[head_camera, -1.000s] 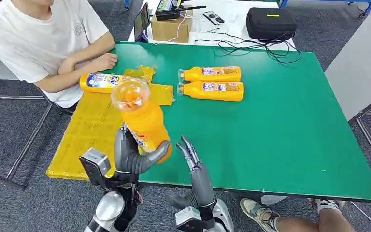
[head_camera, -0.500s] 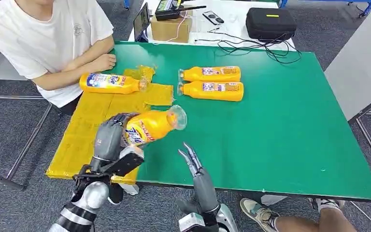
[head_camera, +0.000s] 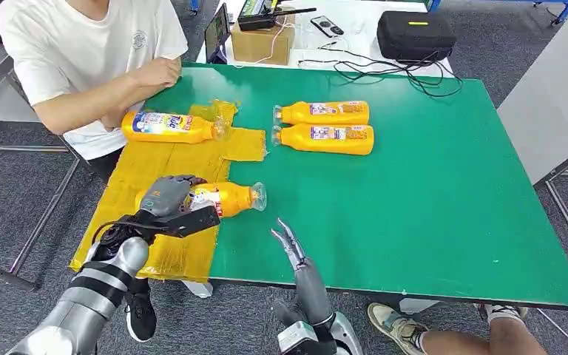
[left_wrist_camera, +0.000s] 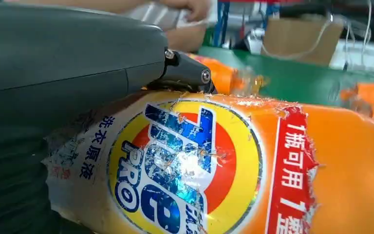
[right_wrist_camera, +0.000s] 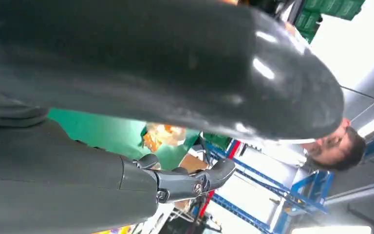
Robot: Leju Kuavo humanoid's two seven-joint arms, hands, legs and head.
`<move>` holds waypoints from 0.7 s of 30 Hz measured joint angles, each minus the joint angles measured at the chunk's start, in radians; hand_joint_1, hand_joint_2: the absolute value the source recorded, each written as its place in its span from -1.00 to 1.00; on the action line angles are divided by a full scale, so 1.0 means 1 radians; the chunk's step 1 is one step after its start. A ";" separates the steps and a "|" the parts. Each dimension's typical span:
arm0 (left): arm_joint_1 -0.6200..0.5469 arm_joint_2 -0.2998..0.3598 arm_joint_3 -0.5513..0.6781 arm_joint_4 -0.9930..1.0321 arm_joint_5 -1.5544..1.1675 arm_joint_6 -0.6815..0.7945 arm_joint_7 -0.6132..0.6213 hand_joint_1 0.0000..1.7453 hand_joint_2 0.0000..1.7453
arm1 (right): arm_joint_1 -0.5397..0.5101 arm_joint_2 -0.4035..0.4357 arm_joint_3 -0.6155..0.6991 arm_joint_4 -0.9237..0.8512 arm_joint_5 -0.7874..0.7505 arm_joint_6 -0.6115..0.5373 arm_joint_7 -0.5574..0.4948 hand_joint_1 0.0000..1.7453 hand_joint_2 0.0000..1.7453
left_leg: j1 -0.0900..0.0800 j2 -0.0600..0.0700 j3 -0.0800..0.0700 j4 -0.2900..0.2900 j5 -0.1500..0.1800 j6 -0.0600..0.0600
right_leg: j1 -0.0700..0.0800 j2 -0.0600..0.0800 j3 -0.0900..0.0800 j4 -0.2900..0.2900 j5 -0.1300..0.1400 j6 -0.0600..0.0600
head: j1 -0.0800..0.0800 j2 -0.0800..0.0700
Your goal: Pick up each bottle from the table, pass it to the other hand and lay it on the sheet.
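On the green surface [head_camera: 429, 200], near its front left part, an orange bottle [head_camera: 225, 198] was gripped on its side by the left hand [head_camera: 168, 195], the fingers being wrapped over its labelled body, with the clear cap end pointed toward the middle of the surface. The bottle was lying over the yellow sheet [head_camera: 140, 185], with its cap end reaching past the sheet's edge onto the green. A second orange bottle [head_camera: 168, 126] was seen lying on the far part of the sheet, just beside a seated person's forearm [head_camera: 96, 103]. Two further orange bottles [head_camera: 324, 126] were laid side by side, touching, on the bare green beyond the sheet. The right hand [head_camera: 294, 248] was held at the front edge of the surface with its fingers straight and apart, nothing being held. Behind the surface, a cardboard box [head_camera: 262, 43], a black case [head_camera: 416, 35] and loose black cables [head_camera: 384, 70] were set on a white table. In the left wrist view, "PRO" was read in blue on a round yellow, red and blue emblem on the label [left_wrist_camera: 185, 165], with Chinese writing beside it on a red band.
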 measured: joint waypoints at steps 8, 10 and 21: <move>-0.249 -0.040 -0.087 0.273 -0.020 -0.143 0.016 0.80 1.00 | -0.050 0.000 0.054 0.018 -0.059 0.005 0.000 -1.00 -1.00 | 0.000 0.001 -0.001 0.000 0.002 0.000 | 0.000 0.000 0.000 0.001 0.002 -0.002 | 0.000 0.000; -0.267 -0.045 -0.096 0.298 -0.020 -0.144 0.016 0.54 1.00 | -0.053 0.000 0.058 0.022 -0.060 0.005 0.000 -1.00 -1.00 | 0.000 0.001 -0.001 0.000 0.002 0.000 | 0.000 0.000 0.000 0.001 0.002 -0.002 | 0.000 0.000; -0.354 -0.108 -0.106 0.469 0.015 -0.218 0.077 -1.00 1.00 | -0.096 0.001 0.088 0.053 -0.107 0.020 0.000 -1.00 -1.00 | 0.000 0.000 -0.002 0.000 0.002 0.000 | 0.000 0.000 -0.001 0.001 0.002 -0.002 | 0.000 0.000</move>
